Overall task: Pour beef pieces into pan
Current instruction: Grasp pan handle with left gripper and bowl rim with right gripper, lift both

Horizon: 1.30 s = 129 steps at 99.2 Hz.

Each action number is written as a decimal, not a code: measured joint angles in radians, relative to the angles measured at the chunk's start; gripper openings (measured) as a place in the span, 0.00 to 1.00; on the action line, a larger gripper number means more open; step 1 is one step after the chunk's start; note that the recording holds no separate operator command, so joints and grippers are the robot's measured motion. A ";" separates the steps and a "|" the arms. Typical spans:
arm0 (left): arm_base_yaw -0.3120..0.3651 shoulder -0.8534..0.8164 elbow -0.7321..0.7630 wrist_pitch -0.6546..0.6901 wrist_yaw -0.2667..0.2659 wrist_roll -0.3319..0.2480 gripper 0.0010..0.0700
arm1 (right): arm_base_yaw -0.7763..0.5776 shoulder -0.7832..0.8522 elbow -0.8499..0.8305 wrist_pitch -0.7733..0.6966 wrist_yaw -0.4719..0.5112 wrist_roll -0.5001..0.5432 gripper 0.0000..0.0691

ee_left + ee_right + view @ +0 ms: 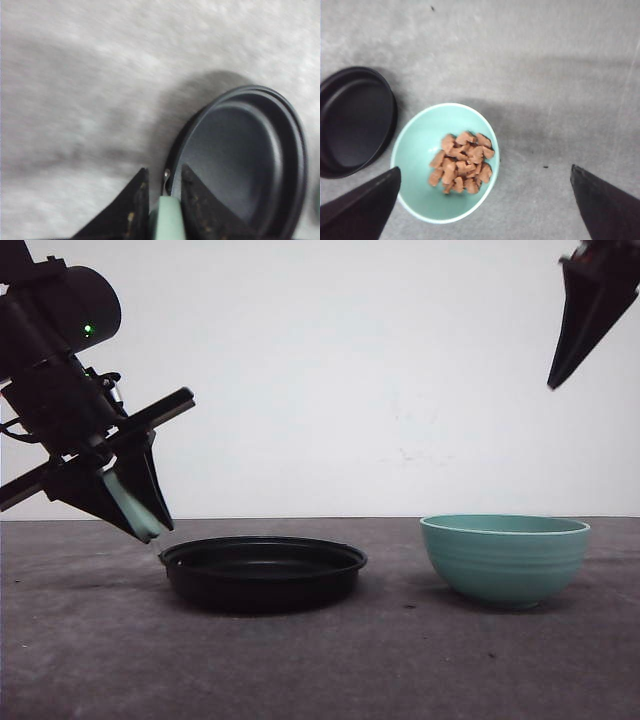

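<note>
The black pan [262,565] rests on the table left of centre. Its pale mint-green handle [130,502] slants up between the fingers of my left gripper [155,530], which is shut on it. In the left wrist view the handle [167,220] sits between the two dark fingers of the left gripper [165,172], with the pan [240,165] beyond them. The beef pieces [462,162] lie heaped in a teal bowl [420,150], which stands to the right of the pan [352,120]. My right gripper [484,169] hangs wide open high above the bowl, holding nothing.
The teal bowl [505,555] stands about a hand's width right of the pan on the grey table [320,670]. The right gripper [560,375] is up at the top right, well above the bowl. A plain white wall is behind.
</note>
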 joint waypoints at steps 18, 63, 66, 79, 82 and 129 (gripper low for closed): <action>-0.008 -0.092 0.000 -0.012 0.026 0.033 0.07 | 0.000 0.147 0.000 0.042 -0.006 0.000 0.81; -0.010 -0.195 0.000 -0.054 0.126 0.048 0.07 | 0.001 0.469 0.000 0.171 -0.134 0.046 0.47; -0.010 -0.195 0.000 -0.060 0.127 0.049 0.07 | 0.002 0.472 0.000 0.179 -0.134 0.047 0.47; -0.010 -0.195 0.000 -0.071 0.129 0.053 0.07 | 0.003 0.475 0.000 0.243 -0.137 0.063 0.47; -0.010 -0.195 0.000 -0.070 0.130 0.053 0.07 | 0.003 0.475 0.000 0.263 -0.143 0.069 0.47; -0.076 -0.195 0.000 -0.070 0.136 0.053 0.07 | 0.010 0.476 0.000 0.357 -0.167 0.124 0.03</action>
